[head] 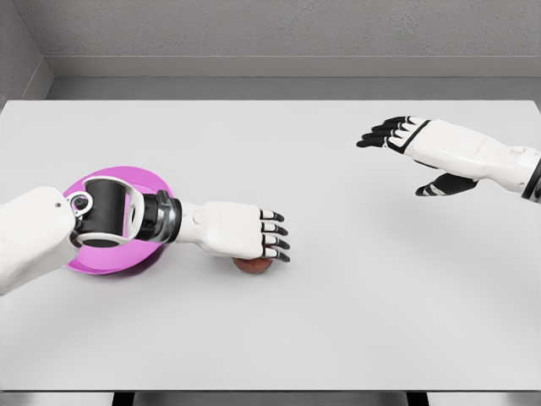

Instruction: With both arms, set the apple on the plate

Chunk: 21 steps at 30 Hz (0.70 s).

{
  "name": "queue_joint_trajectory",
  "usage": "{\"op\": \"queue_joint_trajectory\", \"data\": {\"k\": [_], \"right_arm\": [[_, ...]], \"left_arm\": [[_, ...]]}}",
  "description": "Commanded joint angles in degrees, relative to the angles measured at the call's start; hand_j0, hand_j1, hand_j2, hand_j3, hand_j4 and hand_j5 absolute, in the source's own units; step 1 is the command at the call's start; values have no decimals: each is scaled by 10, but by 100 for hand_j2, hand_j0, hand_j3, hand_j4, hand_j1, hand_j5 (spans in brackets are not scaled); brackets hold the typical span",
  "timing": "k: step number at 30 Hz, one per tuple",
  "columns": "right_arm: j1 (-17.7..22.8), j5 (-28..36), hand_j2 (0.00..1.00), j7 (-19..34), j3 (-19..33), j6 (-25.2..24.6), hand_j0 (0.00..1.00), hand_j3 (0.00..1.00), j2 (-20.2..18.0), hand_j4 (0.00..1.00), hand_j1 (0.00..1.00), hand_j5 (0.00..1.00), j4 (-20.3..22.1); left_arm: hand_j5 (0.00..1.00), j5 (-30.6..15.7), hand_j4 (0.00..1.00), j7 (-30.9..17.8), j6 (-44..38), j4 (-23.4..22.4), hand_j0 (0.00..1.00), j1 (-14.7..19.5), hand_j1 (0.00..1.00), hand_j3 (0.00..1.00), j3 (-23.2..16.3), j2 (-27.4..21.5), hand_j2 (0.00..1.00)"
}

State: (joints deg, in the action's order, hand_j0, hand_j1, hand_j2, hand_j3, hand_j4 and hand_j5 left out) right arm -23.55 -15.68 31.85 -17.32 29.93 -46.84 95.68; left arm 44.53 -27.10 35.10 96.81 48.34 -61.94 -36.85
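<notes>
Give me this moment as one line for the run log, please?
left hand: over apple, grasp unclear | right hand: open, raised, far right | plate: under left forearm, no apple on it | table

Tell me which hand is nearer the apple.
Left. The left hand is right over the apple, covering most of it; the right hand hovers far off to its right.

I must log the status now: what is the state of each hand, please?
Left hand: over the apple, fingers extended; grasp cannot be told.
Right hand: open, holding nothing, raised above the table.
</notes>
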Motion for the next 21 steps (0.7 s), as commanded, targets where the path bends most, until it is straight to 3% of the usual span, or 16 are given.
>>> {"op": "queue_joint_trajectory", "data": {"k": [1, 3, 9, 13, 17, 18, 21], "right_arm": [[0, 3, 100, 0, 2, -1, 100, 100, -2, 100, 100, 100, -14], [1, 4, 100, 0, 4, -1, 100, 100, -3, 100, 100, 100, -20], [2, 3, 100, 0, 11, -1, 100, 100, -4, 100, 100, 100, -44], [2, 3, 100, 0, 16, -1, 100, 100, -3, 100, 100, 100, -44], [2, 3, 100, 0, 16, -1, 100, 100, -2, 100, 100, 100, -44], [2, 3, 100, 0, 16, -1, 100, 100, -2, 100, 100, 100, -44], [2, 3, 100, 0, 16, -1, 100, 100, -2, 100, 100, 100, -44]], "left_arm": [[100, -1, 100, 1, -1, 0, 100, 0, 100, 100, -1, 0, 100], [100, -2, 100, 6, -1, 1, 100, -1, 100, 100, -1, 1, 100], [85, -2, 85, 6, -1, 4, 85, -2, 85, 85, -10, 4, 85], [81, -2, 81, 6, -1, 5, 81, -3, 81, 81, -17, 6, 81], [70, -1, 70, 4, -1, 5, 70, -2, 70, 70, -17, 5, 70], [62, -1, 62, 2, -1, 5, 62, -2, 62, 62, -18, 5, 62], [55, -1, 55, 1, -1, 4, 55, -2, 55, 55, -25, 5, 55]]}}
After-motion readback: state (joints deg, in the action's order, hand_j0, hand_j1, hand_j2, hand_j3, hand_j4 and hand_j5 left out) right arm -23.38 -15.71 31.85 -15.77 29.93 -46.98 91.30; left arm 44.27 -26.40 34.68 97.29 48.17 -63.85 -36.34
